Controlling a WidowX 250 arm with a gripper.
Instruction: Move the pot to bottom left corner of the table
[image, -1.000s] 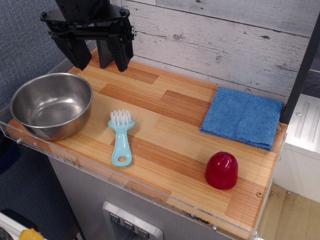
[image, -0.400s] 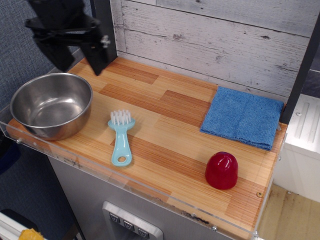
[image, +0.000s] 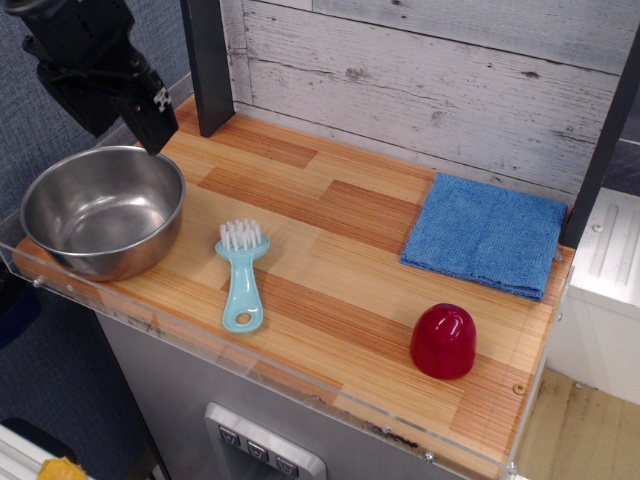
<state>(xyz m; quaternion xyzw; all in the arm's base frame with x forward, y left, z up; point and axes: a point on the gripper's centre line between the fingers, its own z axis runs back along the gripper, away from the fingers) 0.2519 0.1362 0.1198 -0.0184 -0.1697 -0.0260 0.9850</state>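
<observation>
Since the steel pot (image: 103, 210) already sits at the table's (image: 340, 250) 8 o'clock corner, I've got the gripper (image: 105, 95) above its 12 o'clock rim, holding nothing, opening unclear.

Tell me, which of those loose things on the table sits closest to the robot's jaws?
The pot, the shiny steel bowl at the left end; the brush, blue cloth and red dome lie farther right.

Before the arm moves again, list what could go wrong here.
1. The pot sits right at the table's near-left corner, against the acrylic edge; a nudge could tip it off.
2. The end effector hangs just above the pot's far rim and might clip it.
3. The brush lies close beside the pot and could get knocked.
</observation>
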